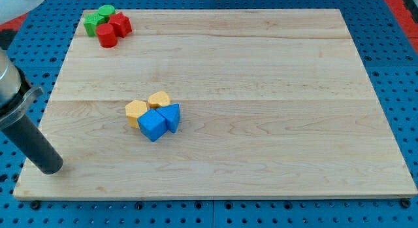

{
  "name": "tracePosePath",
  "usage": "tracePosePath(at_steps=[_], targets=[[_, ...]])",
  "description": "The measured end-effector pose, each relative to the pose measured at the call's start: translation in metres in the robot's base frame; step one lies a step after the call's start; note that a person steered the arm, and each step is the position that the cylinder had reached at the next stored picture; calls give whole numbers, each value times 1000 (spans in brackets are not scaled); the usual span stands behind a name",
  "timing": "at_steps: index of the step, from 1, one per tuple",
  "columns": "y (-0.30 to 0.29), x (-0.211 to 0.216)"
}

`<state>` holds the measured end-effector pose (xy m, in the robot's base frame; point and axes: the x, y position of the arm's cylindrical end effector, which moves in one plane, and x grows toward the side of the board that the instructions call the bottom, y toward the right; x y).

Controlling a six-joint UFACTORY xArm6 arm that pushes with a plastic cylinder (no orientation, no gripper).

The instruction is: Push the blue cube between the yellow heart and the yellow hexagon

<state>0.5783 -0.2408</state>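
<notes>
The blue cube (152, 125) lies a little left of the board's middle. It touches the yellow hexagon (136, 112) at its upper left and a blue triangular block (171, 115) at its right. The yellow heart (159, 100) sits just above the cube, next to the hexagon. The four blocks form one tight cluster. My tip (49, 167) is at the board's lower left, well to the left of and below the cluster, touching no block.
At the board's top left corner a green block (92, 22), a second green block (106, 12), a red star-like block (121, 23) and a red cylinder (107, 36) are bunched together. The wooden board (274, 91) rests on a blue perforated table.
</notes>
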Motion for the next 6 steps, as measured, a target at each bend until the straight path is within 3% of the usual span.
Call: tracePosePath(at_steps=[1, 2, 3, 5, 6], targets=[[21, 0], [117, -12], [152, -41], [127, -94], [127, -100]])
